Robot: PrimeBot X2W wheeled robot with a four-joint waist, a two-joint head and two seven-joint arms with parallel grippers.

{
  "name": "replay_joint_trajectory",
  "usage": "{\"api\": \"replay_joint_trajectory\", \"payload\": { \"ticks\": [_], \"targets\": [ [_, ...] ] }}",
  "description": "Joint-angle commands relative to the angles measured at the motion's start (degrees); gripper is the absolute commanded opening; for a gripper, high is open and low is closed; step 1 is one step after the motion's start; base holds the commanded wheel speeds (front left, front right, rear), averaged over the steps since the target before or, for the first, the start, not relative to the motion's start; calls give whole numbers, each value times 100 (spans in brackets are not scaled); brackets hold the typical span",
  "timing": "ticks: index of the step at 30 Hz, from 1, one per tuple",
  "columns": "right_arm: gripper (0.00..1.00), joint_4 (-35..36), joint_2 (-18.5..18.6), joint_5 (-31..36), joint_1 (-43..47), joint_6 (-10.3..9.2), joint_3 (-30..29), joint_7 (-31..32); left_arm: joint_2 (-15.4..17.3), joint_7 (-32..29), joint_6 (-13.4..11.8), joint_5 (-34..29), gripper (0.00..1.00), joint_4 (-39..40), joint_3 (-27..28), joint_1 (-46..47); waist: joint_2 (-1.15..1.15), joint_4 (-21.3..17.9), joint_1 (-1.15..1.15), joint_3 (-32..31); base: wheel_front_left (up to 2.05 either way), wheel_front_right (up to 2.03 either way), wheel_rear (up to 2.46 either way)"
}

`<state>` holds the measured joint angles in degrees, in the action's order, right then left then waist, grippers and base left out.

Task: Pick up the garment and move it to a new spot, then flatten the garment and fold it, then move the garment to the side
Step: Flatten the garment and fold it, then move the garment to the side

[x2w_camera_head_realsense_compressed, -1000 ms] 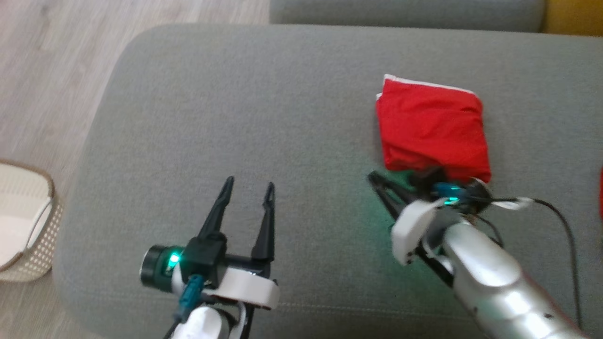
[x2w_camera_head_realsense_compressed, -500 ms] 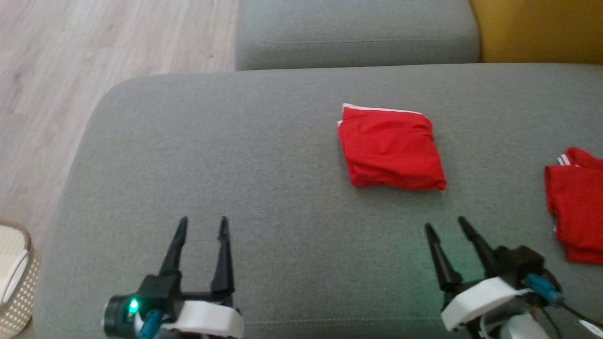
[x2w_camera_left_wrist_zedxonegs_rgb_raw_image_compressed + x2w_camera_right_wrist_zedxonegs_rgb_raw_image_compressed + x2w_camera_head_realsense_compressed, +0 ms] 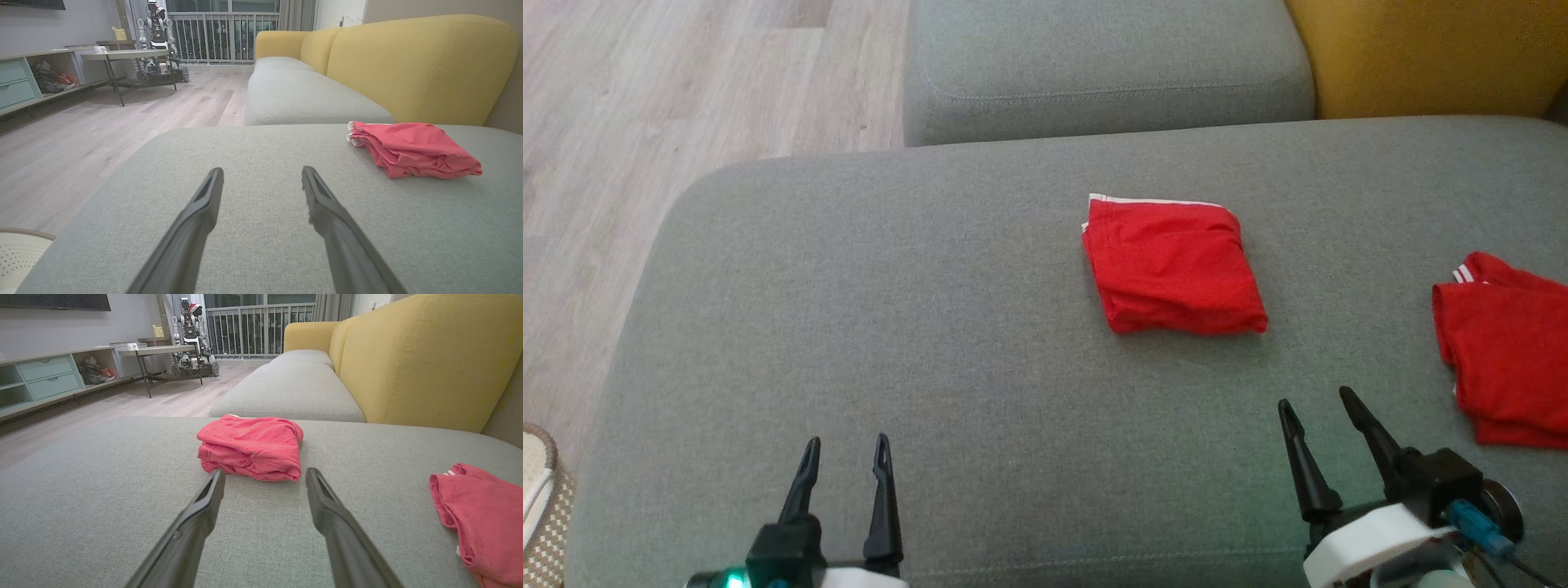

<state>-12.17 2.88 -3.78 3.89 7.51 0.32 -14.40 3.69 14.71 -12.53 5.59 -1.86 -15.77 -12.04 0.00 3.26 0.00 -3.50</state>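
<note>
Grey sofa cushion bears folded red garment, wood floor beyond.

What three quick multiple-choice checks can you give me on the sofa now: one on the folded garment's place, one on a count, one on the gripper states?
1. Where does the folded red cloth garment lie on the grey fabric sofa cushion?
A) ahead of the right gripper, apart from it
B) hanging over the cushion's edge
C) on the wooden floor

2. How many red garments lie on the cushion?
A) one
B) two
C) three

3. How do the left gripper and the right gripper stand?
A) both open, holding nothing
B) both shut
C) right shut on the garment

Answers:
1 A: bare cushion shows between the fingertips and the garment.
2 B: a second red garment with white stripes lies further right.
3 A: each wrist view shows spread fingers with nothing between them.
</note>
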Motion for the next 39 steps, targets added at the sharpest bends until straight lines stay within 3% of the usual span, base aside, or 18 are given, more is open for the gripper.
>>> {"api": "replay_joint_trajectory", "payload": {
  "ticks": [1, 12, 16, 24, 32, 39],
  "targets": [
    [100, 201, 11, -20, -152, -2, 102, -60, -21, 29, 23, -76, 100, 162, 211, 137, 0, -1, 0, -5, 0, 0, 0],
    [100, 199, 1, -32, -132, -2, 28, -60, -57, 29, 101, -184, 100, 113, 182, 105, 0, 72, 0, 47, 0, 0, 0],
    [100, -99, 9, -43, -309, -2, 179, -60, -64, 29, 125, -220, 100, 93, 121, 134, 0, 139, 0, 133, 0, 0, 0],
    [100, -1436, 178, -892, -1623, -2, 107, 2, -75, 29, 199, -248, 100, 95, -137, 347, 0, 451, 0, 458, 0, 0, 0],
    [100, -2853, 864, -1829, -3390, -2, -24, 924, -79, 29, 229, -216, 100, 39, -514, 789, 0, 902, 0, 1074, 0, 0, 0],
    [100, -3773, 1229, -2443, -4313, -2, -4, 1577, -80, 29, 165, -153, 100, -53, -788, 1090, 0, 1127, 0, 1377, 0, 0, 0]
  ]
}}
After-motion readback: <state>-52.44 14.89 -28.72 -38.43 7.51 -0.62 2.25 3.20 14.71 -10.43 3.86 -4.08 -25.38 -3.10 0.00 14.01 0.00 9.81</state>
